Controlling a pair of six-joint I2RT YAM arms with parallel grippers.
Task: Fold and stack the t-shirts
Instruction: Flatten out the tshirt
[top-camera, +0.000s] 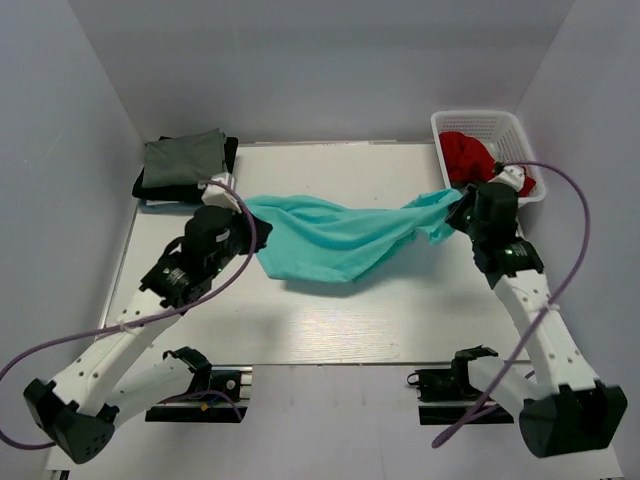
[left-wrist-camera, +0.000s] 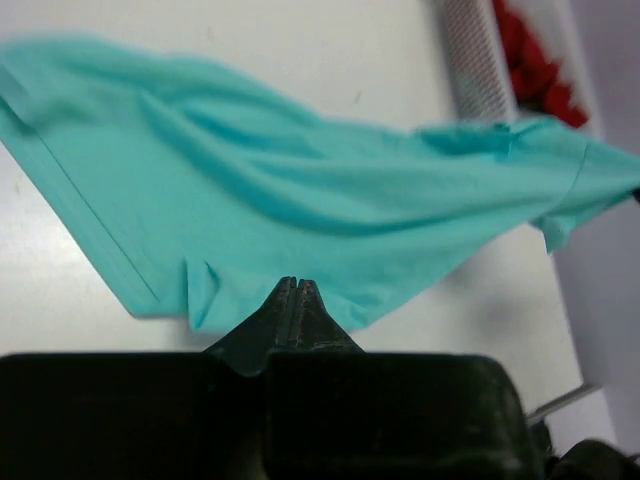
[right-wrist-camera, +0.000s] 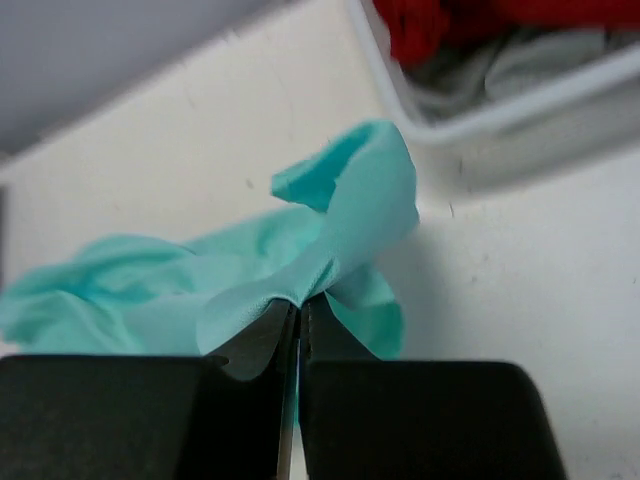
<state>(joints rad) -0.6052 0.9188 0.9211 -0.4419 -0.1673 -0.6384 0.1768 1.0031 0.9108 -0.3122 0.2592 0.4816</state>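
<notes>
Your teal t-shirt (top-camera: 335, 240) is stretched across the middle of the bench (top-camera: 350, 335), with its long axis running from the left edge to the right edge and its belly sagging toward the near edge. Your left fingers (left-wrist-camera: 268, 325) are shut, empty, over its left end. Your right fingers (right-wrist-camera: 262, 345) are clamped on the bunched right end, just beside the white basket (top-camera: 500, 125) in the far right corner, which holds a red t-shirt (top-camera: 463, 152). In the far left corner, a grey-green t-shirt (top-camera: 183, 158) lies folded on a black one (top-camera: 231, 152).

Top external: we look down from behind the arm bases (top-camera: 195, 385) over the whole table (top-camera: 330, 340).
Wrist views: we sit close behind the fingers (left-wrist-camera: 275, 315), low.
Shared: teal t-shirt (top-camera: 330, 235), basket (top-camera: 480, 125) in all three.
</notes>
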